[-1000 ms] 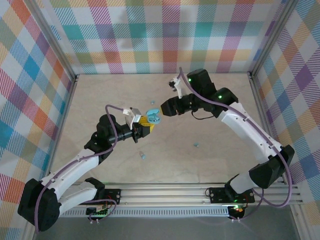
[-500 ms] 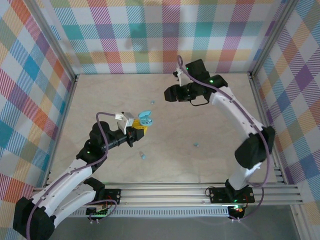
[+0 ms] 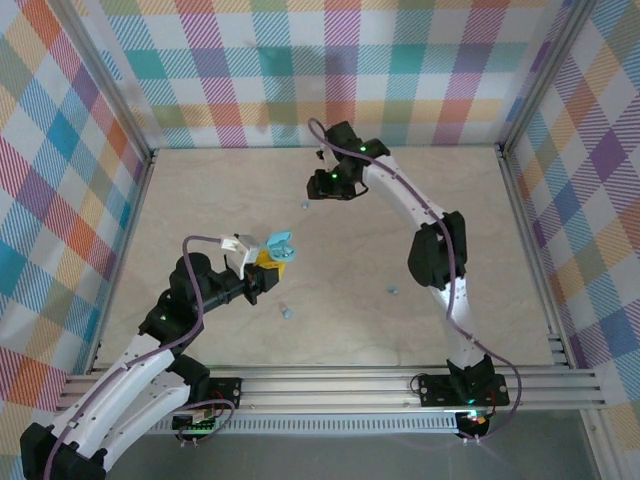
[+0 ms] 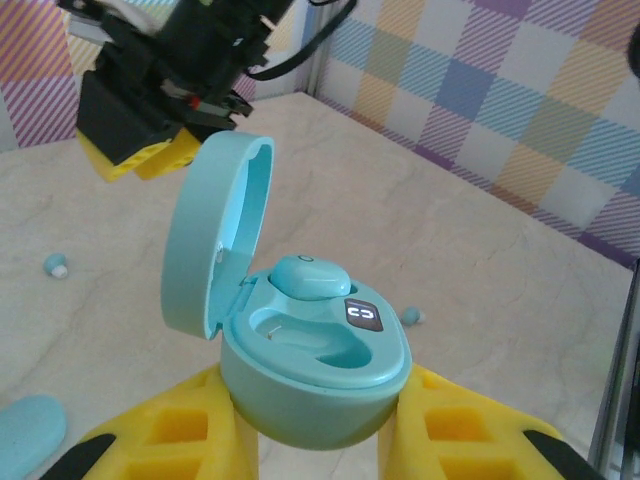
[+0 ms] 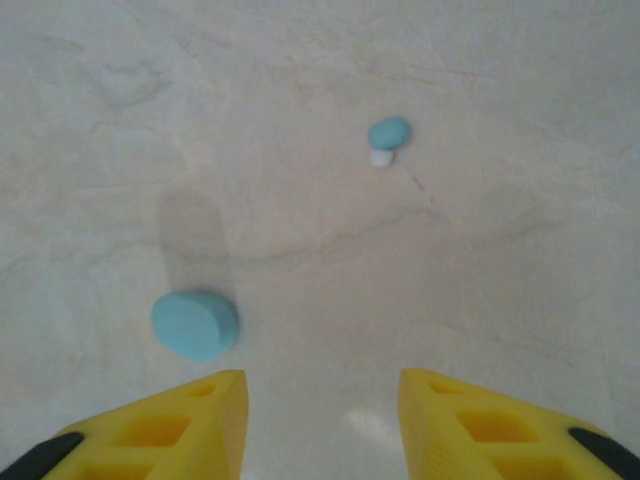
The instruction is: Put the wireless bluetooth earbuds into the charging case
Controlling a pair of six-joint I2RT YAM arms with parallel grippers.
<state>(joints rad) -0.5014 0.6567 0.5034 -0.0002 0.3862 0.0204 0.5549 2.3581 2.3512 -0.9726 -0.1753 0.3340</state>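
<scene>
My left gripper (image 4: 315,405) is shut on the lower body of the pale teal charging case (image 4: 320,350), its yellow fingers (image 4: 470,420) on either side. The lid stands open on the left. One earbud (image 4: 310,277) sits in the far slot and the near slot is hollow. In the top view the case (image 3: 278,246) hangs above the table's middle left. My right gripper (image 5: 320,385) is open with nothing between its fingers, well above the table at the back (image 3: 318,186). A loose earbud (image 5: 388,135) with a white tip lies ahead of it.
A light blue disc (image 5: 195,325) lies just beyond the right gripper's left finger. Other small blue pieces lie on the table (image 3: 286,311) (image 3: 392,290) (image 3: 304,205). The right gripper's yellow fingers (image 4: 140,160) hang beyond the case. Plaid walls enclose the table.
The right gripper has drawn away from the case toward the back left, and its jaws have narrowed somewhat. The left arm has carried the case a little to the left.
</scene>
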